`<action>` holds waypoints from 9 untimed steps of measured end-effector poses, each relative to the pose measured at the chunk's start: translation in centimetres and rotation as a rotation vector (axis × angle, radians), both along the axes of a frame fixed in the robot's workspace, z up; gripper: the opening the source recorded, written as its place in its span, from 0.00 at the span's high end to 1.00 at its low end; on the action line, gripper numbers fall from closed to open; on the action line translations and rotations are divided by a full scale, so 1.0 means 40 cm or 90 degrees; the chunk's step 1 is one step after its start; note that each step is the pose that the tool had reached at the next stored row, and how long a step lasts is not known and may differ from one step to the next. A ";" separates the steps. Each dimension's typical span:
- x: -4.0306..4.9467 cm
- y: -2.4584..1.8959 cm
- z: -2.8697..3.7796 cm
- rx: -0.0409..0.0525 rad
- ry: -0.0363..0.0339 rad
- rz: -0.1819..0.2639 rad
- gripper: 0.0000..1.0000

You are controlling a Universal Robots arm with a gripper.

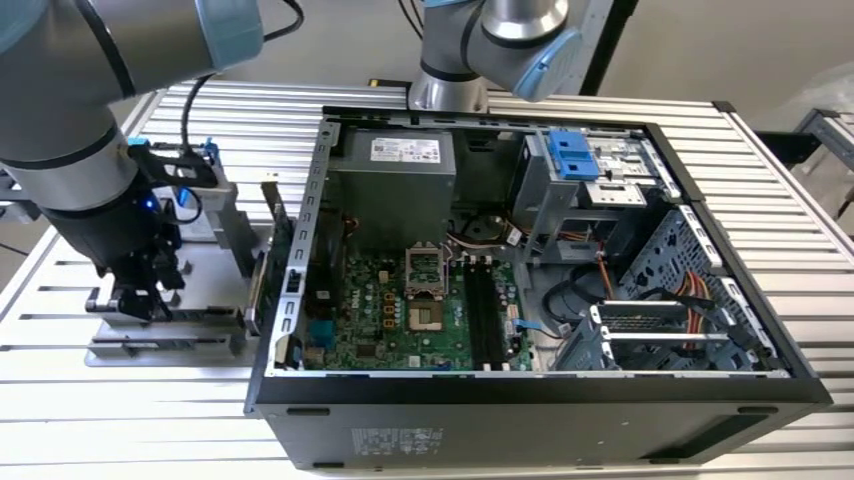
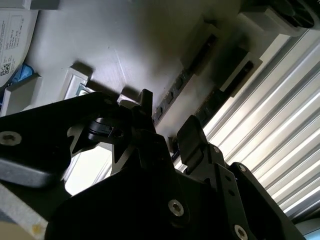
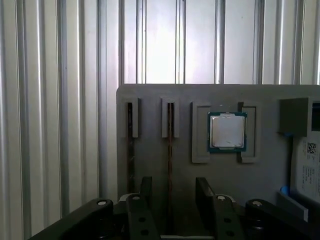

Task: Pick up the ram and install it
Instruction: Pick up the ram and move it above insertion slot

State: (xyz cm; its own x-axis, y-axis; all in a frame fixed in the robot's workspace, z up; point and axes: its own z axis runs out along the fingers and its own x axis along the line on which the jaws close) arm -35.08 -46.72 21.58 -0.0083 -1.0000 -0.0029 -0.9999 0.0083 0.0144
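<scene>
Your end effector (image 3: 173, 187) hangs spread over the thin dark-edged ram stick (image 3: 170, 145)
Light, stiff, brittle; pinch its flat faces, at nine o'clock of the black metal case (image 1: 534, 400) in the exterior view

The gripper (image 3: 175, 202) hangs over a grey tray (image 3: 150, 95) on the ribbed surface (image 3: 60, 100). Its fingers are spread either side of a ram (image 3: 170, 150) standing on edge in a slot. A square processor (image 3: 227, 131) sits nearby in a recess.

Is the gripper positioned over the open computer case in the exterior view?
No, the gripper is down at the gray parts tray on the table, outside the computer case on the exterior view's left.
</scene>
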 end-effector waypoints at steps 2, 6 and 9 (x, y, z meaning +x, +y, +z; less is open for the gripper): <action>0.000 0.000 -0.004 0.0000 0.0000 -0.002 0.00; 0.000 0.000 -0.012 0.0000 0.0000 -0.005 0.00; 0.000 0.000 -0.018 0.0000 0.0001 -0.006 0.00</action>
State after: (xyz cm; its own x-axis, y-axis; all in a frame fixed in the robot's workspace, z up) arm -35.08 -46.72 20.87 -0.0175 -0.9998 -0.0028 -0.9997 0.0175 0.0145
